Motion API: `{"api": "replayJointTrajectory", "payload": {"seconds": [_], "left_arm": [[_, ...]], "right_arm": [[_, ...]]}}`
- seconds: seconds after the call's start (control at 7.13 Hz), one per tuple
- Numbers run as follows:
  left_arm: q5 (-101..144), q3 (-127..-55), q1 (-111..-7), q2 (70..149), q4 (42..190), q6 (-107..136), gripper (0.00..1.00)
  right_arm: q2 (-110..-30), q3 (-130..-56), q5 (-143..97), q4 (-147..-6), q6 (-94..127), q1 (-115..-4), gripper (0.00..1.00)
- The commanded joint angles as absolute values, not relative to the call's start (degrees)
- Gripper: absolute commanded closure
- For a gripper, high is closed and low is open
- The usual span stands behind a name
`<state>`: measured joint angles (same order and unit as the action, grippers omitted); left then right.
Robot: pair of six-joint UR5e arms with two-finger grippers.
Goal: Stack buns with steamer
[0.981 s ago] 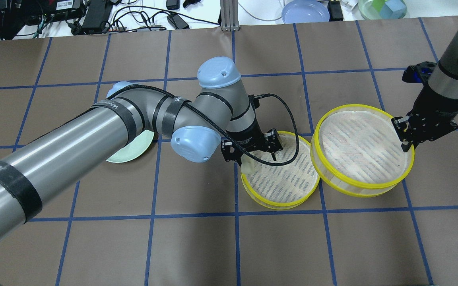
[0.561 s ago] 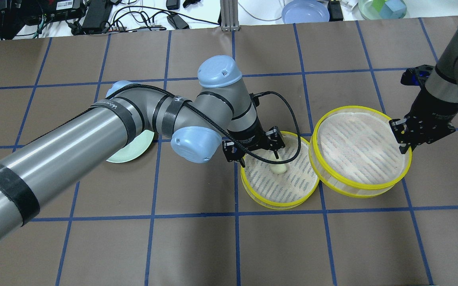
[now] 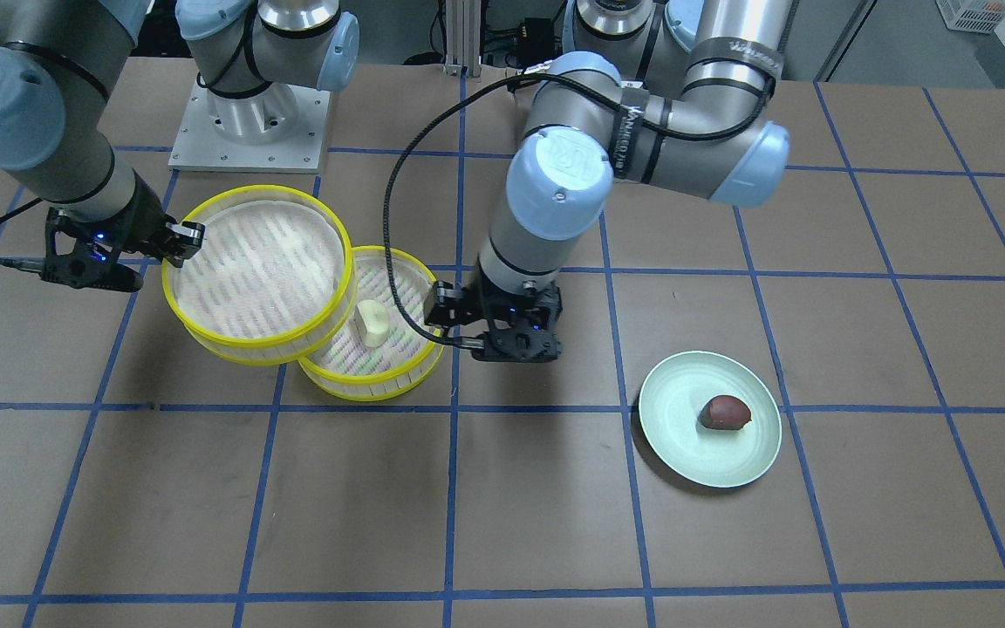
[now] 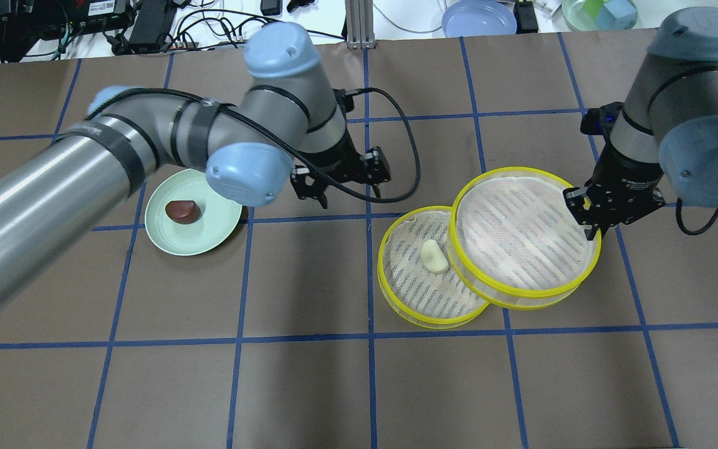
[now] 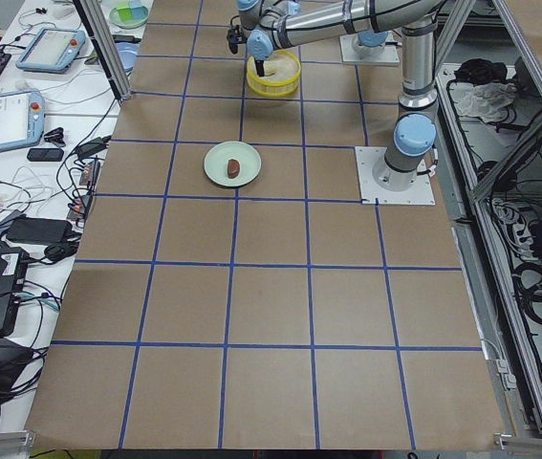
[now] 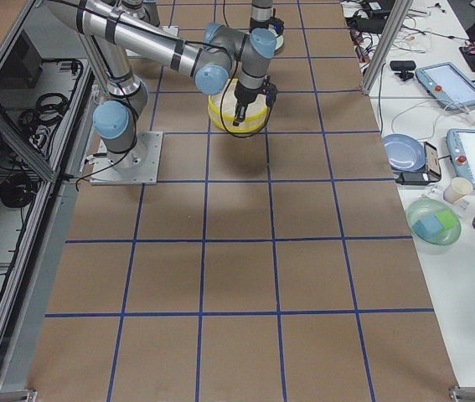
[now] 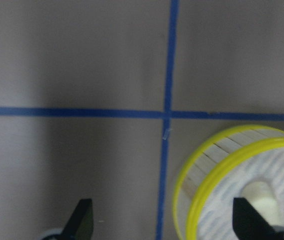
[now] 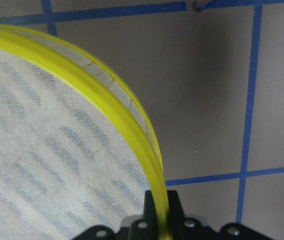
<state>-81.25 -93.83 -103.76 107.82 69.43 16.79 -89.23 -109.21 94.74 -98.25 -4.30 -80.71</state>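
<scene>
We see the right gripper [image 4: 588, 226] clamped on the bright yellow rim of one round shallow steamer tray with a pale slatted base [image 4: 524, 234]; in the right wrist view its fingers [image 8: 176, 212] sit tight on either side of that rim. This held tray partly overlaps the second, matching yellow-rimmed steamer tray [image 4: 418, 299], which rests on the brown table with blue tape lines [image 4: 303, 386]. The small pale cream blocky bun [image 4: 434, 255] lies inside that lower tray, just beside the edge of the held one. The left gripper [image 4: 345, 186] hangs above bare table between the lower tray and the mint-green round plate [image 4: 209, 242], its fingers [image 7: 80, 222] spread wide and holding nothing. The dark reddish-brown rounded bun [image 4: 182, 211] sits on the plate, well apart from both trays
</scene>
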Motion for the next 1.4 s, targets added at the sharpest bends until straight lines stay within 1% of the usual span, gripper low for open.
{"api": "replayJointTrajectory", "payload": {"seconds": [0.0, 0.14, 0.42, 0.56, 0.84, 1.26], "left_arm": [[-89.0, -92.2, -92.7, 105.6, 73.7, 3.0, 0.01], [-90.4, -92.3, -87.9, 105.4, 73.8, -2.8, 0.00], [-91.4, -92.9, -82.3, 106.8, 73.0, -12.8, 0.00], [-91.6, -94.1, -81.3, 107.2, 72.9, -14.0, 0.00], [-91.9, -98.3, -81.0, 110.3, 63.9, -14.8, 0.02], [-93.3, -99.5, -81.0, 113.5, 62.5, -21.2, 0.02]], "right_arm": [[-88.6, -111.6, 94.4, -104.8, -0.3, -88.1, 1.00], [-88.5, -114.1, 92.4, -107.2, 0.9, -89.5, 1.00], [-87.8, -114.8, 91.3, -107.8, 0.9, -89.6, 1.00], [-87.5, -114.9, 91.4, -108.5, 1.0, -90.3, 1.00], [-86.6, -115.3, 91.8, -110.4, 1.0, -91.6, 1.00], [-85.6, -115.3, 92.1, -111.9, 0.9, -91.9, 1.00]]}}
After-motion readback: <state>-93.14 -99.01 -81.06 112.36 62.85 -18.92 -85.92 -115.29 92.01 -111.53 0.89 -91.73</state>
